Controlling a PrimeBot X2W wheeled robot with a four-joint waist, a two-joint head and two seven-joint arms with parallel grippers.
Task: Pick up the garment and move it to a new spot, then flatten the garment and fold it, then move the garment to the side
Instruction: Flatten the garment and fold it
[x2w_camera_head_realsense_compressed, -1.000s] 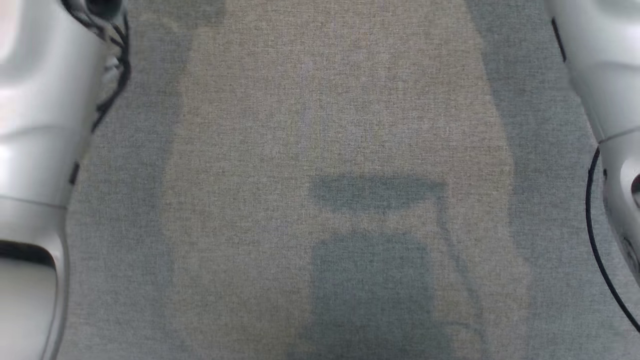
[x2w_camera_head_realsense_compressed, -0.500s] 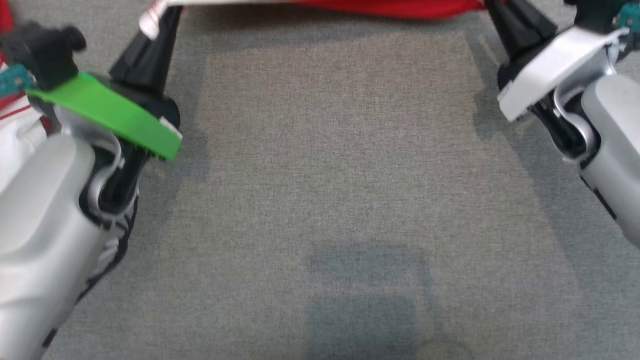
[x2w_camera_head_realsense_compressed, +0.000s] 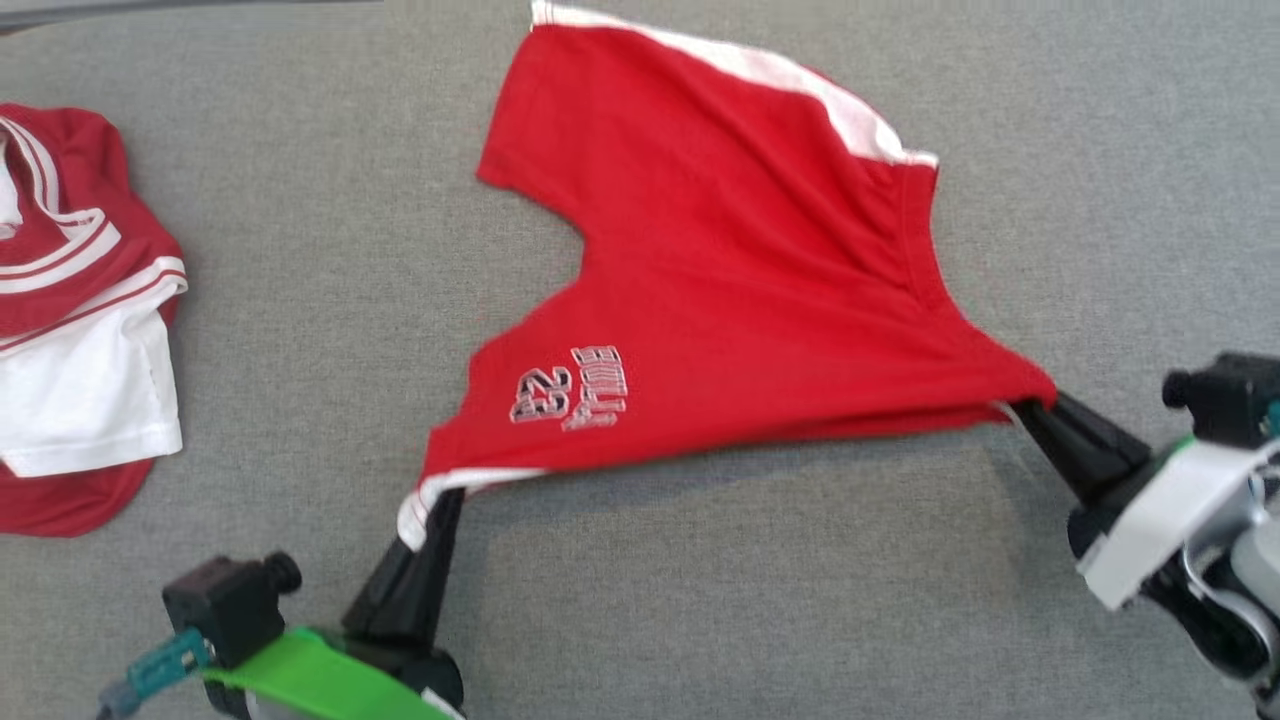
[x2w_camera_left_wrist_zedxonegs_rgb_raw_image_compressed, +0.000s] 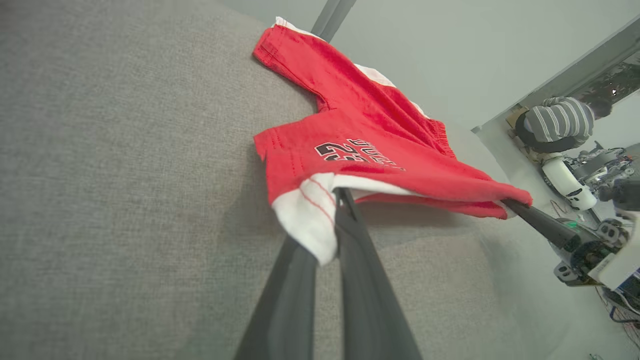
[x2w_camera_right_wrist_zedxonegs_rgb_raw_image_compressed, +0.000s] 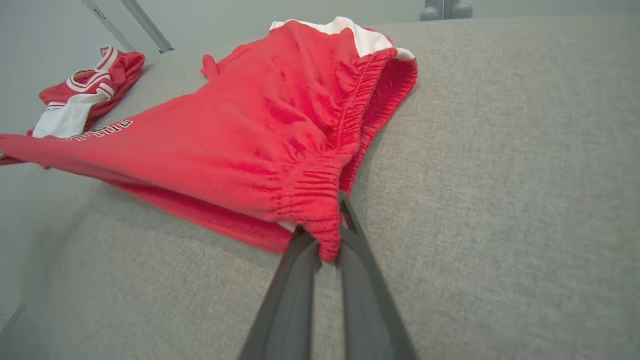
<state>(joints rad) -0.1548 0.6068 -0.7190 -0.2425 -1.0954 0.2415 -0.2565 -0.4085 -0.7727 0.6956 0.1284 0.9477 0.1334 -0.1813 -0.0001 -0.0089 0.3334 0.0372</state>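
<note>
Two corners pinched: my left jaws clamp the white leg hem, right jaws the waistband of the red shorts (x2w_camera_head_realsense_compressed: 740, 300), mid-frame, near edge lifted off the desk (x2w_camera_head_realsense_compressed: 700, 600). Head view just swung up onto them; flattening likely next.

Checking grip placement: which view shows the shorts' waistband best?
Right wrist view: the gathered waistband runs up from the right claw, which pinches it. Head view gives a flat seam at the shorts' right edge; left wrist view, a small distant stretch.
</note>
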